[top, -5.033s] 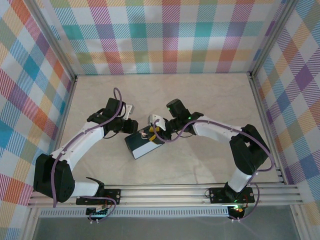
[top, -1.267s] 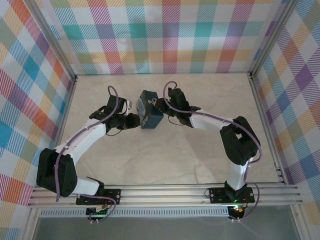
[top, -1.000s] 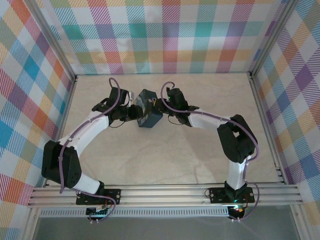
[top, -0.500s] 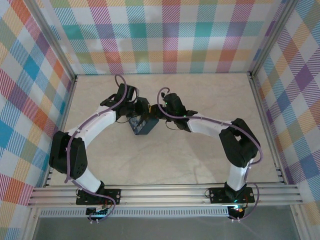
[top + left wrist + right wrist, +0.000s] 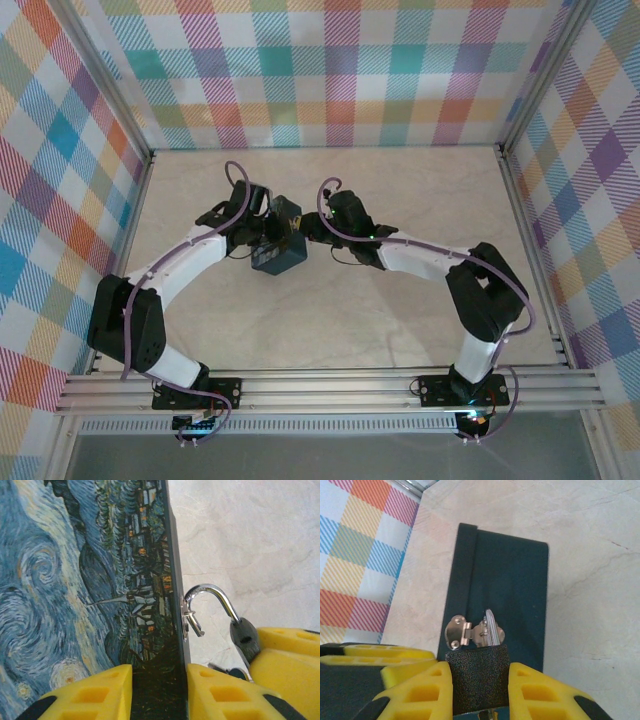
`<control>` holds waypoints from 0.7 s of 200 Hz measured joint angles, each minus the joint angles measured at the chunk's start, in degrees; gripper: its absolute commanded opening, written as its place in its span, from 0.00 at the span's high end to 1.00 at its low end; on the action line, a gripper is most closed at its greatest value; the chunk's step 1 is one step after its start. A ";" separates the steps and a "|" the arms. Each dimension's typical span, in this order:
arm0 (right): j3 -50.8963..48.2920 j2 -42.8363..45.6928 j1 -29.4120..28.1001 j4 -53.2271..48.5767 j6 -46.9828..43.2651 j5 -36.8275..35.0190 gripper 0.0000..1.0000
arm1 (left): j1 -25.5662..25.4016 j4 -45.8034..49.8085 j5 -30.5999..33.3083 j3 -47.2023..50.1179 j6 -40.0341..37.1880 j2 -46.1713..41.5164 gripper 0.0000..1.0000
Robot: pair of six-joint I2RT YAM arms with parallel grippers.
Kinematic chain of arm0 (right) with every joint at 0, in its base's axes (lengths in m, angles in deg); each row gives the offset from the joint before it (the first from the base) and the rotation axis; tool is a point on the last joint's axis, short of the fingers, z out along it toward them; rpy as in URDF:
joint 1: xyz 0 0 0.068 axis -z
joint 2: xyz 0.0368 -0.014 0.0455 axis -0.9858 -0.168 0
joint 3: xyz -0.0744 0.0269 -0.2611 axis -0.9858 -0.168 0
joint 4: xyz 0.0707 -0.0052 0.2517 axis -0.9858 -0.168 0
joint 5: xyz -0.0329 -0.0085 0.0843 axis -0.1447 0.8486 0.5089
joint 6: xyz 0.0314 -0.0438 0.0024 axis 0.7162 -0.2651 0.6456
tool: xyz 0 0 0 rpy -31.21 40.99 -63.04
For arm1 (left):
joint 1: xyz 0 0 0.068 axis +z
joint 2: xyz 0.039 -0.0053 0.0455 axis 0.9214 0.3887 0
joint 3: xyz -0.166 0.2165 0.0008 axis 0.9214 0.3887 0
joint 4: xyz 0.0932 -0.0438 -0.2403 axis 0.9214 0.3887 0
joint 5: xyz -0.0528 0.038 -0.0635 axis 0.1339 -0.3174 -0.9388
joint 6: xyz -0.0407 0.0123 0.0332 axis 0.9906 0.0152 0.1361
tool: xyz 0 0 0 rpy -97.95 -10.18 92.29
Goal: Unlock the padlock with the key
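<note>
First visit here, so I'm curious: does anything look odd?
Nothing broken or spilled. The painted box looks tipped, its edge clamped in the left jaws, while the right jaws hold the padlock at its hasp.

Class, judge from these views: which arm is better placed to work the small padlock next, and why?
Right, probably. The right tool grips the dark-bodied metal padlock, its shackle through the hasp; the left tool clamps the blue swirl-painted tin box, steadying it.

The left arm (image 5: 180,265) and right arm (image 5: 420,258) arc from near bases toward the far centre, wrists facing, left gripper (image 5: 159,682) clamped on the tin box (image 5: 75,580) edge, right gripper (image 5: 477,682) clamped on the padlock (image 5: 476,662).
</note>
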 measured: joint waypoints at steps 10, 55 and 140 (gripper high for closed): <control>-0.48 -0.81 0.00 1.60 0.83 -0.35 0.90 | 0.00 -0.33 0.07 0.39 -0.33 -0.04 0.71; -2.82 -6.27 0.39 11.10 5.70 -1.92 0.91 | 0.00 1.11 -0.81 6.40 -1.03 -0.20 0.72; -2.67 -15.45 0.61 24.20 9.86 -2.51 0.91 | 0.07 1.95 -1.51 7.23 -2.29 -0.74 0.74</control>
